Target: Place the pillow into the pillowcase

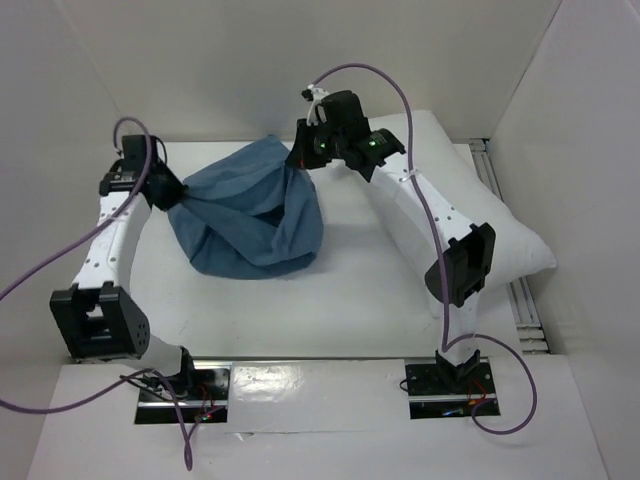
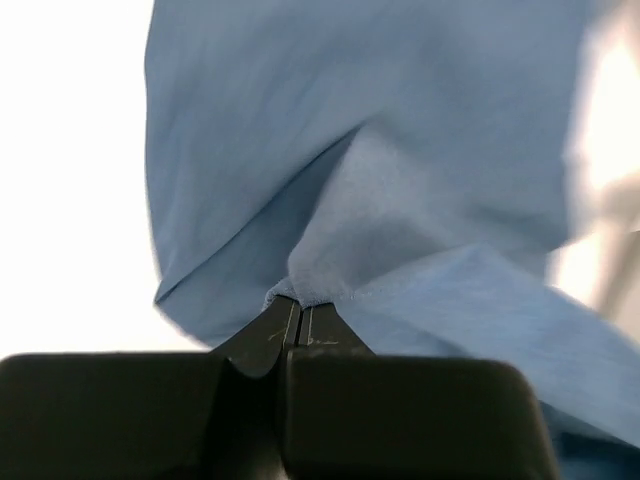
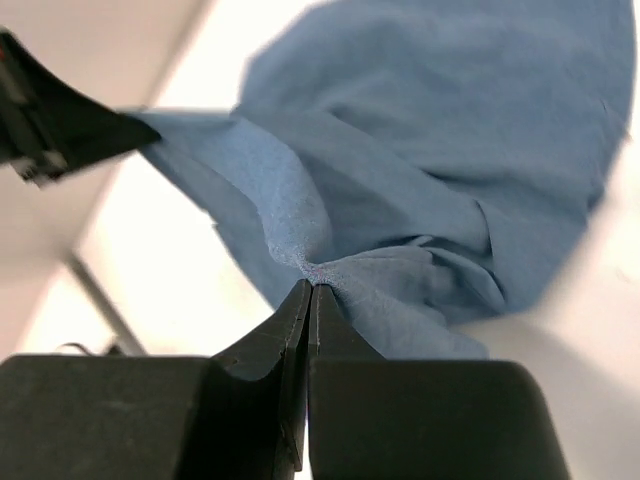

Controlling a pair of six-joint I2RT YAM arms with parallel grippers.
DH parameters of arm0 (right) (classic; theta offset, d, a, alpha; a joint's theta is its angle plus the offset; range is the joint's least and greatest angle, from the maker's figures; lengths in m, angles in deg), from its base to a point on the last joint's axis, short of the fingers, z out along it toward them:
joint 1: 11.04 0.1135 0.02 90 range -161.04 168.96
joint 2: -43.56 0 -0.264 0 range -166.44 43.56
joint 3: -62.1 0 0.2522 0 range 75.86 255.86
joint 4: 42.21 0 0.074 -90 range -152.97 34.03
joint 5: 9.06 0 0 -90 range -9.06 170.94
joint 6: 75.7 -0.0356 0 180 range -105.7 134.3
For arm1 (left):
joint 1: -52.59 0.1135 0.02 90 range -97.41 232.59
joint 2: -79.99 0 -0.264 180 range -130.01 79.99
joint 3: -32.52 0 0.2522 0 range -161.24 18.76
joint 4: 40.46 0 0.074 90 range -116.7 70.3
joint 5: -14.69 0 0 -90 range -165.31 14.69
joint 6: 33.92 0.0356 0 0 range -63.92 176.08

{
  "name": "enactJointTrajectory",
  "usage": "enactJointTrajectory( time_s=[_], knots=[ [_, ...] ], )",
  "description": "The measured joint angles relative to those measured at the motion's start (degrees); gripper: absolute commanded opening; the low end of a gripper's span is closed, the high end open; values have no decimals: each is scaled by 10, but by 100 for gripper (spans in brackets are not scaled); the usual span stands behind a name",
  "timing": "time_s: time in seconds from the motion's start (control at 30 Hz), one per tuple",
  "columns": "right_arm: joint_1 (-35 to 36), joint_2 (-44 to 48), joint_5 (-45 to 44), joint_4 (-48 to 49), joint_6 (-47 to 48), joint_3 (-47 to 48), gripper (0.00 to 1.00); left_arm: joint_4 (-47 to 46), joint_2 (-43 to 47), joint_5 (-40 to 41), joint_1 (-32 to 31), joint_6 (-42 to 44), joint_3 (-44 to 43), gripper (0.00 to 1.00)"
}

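The dusty-blue pillowcase (image 1: 250, 215) hangs bunched between my two grippers, its lower part resting on the table at centre left. My left gripper (image 1: 172, 196) is shut on its left edge; the left wrist view shows the cloth (image 2: 400, 180) pinched at the fingertips (image 2: 298, 305). My right gripper (image 1: 300, 158) is shut on its upper right edge; the right wrist view shows the cloth (image 3: 440, 170) pinched at the tips (image 3: 312, 290). The white pillow (image 1: 500, 235) lies at the right, partly under my right arm.
White walls enclose the table (image 1: 340, 300) on the back and both sides. A metal rail (image 1: 525, 300) runs along the right edge behind the pillow. Purple cables loop over both arms. The left arm's tip shows in the right wrist view (image 3: 60, 120).
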Motion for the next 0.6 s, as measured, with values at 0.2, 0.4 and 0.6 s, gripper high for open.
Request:
enactJointTrajectory(
  time_s=[0.2,0.4,0.6],
  knots=[
    [-17,39,43,47,-38,-26,0,22,76,-8,10,45,-157,0],
    [-69,170,21,53,-48,-211,0,59,123,-64,-30,110,-152,0],
    [-165,180,7,59,-49,-321,48,121,48,-114,-133,153,-50,41]
  ],
)
